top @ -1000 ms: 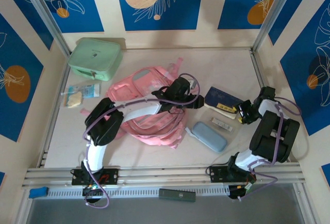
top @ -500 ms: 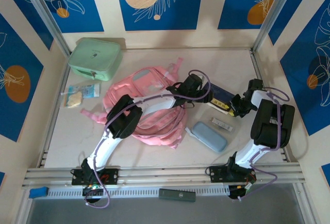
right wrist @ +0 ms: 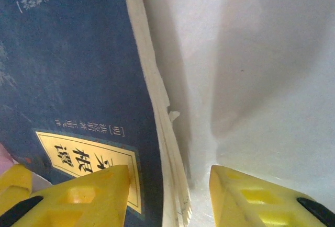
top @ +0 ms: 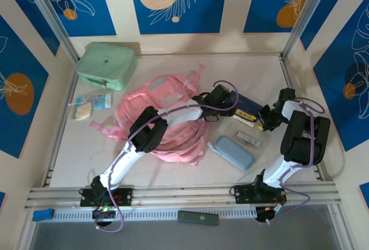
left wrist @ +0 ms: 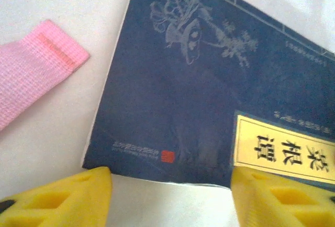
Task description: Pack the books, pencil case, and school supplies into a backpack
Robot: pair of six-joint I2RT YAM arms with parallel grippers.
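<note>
Your left gripper [left wrist: 172, 198] stands apart just short of the books [top: 249, 107], right of centre. Your right gripper [right wrist: 170, 198] straddles their page edge, also apart. Closing there could pinch loose pages and fan them open.

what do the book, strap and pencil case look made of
Book: matte navy paper-like cover with printed drawing, yellow label; cream page edges suggest paper. Strap: woven pink webbing, the weave shows. Pencil case: smooth grey-blue, maybe plastic or silicone; too small to tell.
</note>
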